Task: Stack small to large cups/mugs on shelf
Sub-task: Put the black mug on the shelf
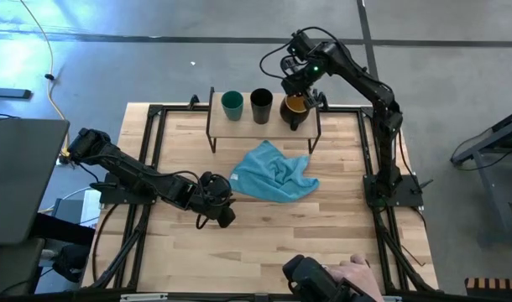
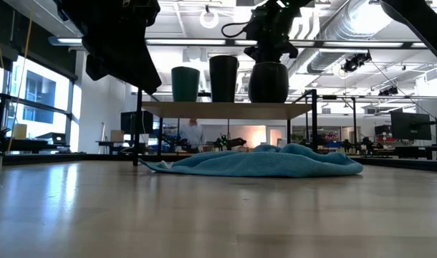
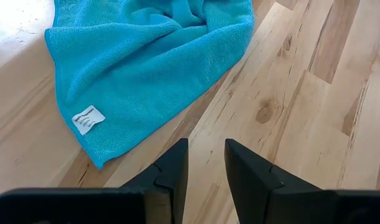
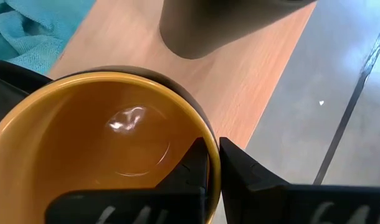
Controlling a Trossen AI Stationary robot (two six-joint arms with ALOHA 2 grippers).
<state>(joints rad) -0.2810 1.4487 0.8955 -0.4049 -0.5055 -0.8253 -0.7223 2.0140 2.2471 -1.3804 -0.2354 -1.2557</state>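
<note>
Your right gripper [image 4: 213, 163], jaws clamped on the dark mug's [image 1: 295, 110] rim at the shelf's [image 1: 273, 127] right end, could tip it off that edge if lifted before releasing.

Teal cup [image 1: 232, 105], black cup [image 1: 261, 106] and yellow-lined dark mug [image 1: 295, 107] stand upright in a row on the shelf [image 1: 264, 127].
</note>
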